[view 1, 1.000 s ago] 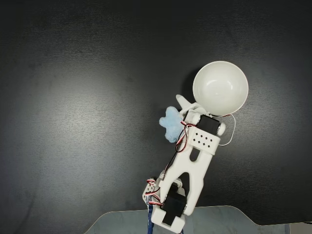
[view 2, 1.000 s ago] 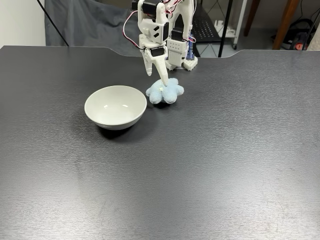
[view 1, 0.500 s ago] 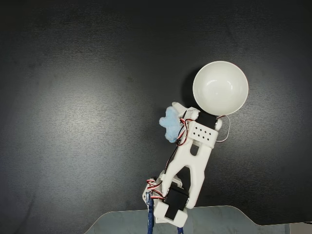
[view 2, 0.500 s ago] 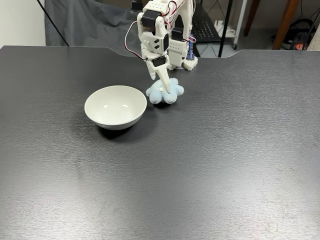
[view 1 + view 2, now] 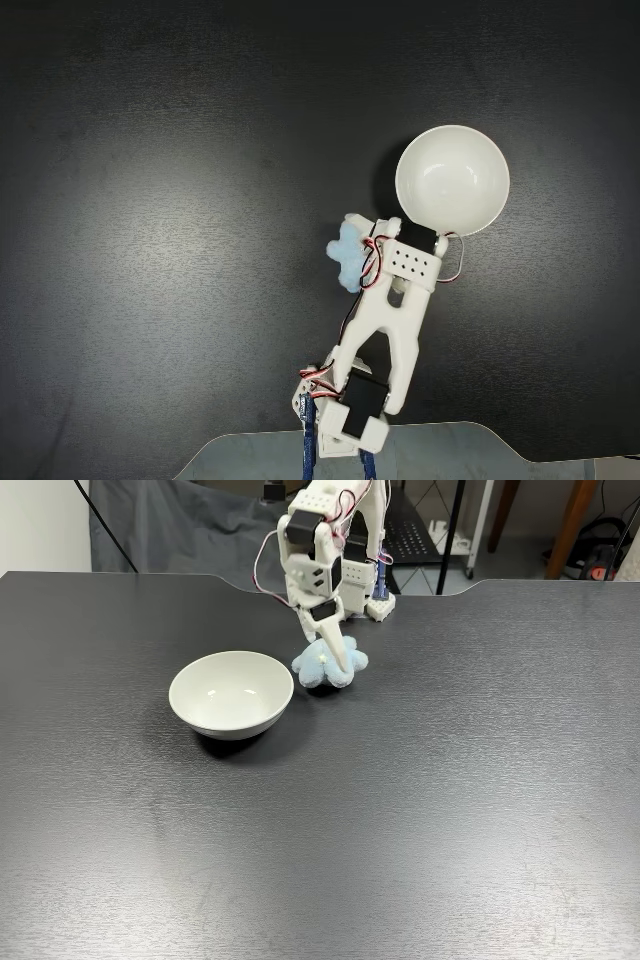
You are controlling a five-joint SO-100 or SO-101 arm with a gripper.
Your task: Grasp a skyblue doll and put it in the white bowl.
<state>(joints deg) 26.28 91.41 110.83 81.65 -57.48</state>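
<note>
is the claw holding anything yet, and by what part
No, nothing yet. The claw is down on the doll, fingers at its middle, but the doll sits on the table and the jaws are still open.

My black table [image 5: 420,810] has the white bowl [image 5: 231,693] left of centre and the skyblue doll [image 5: 326,664] just right of it.

gripper [image 5: 335,660] lowered onto skyblue doll [image 5: 326,665], arm pulled back from white bowl [image 5: 452,180]
</note>
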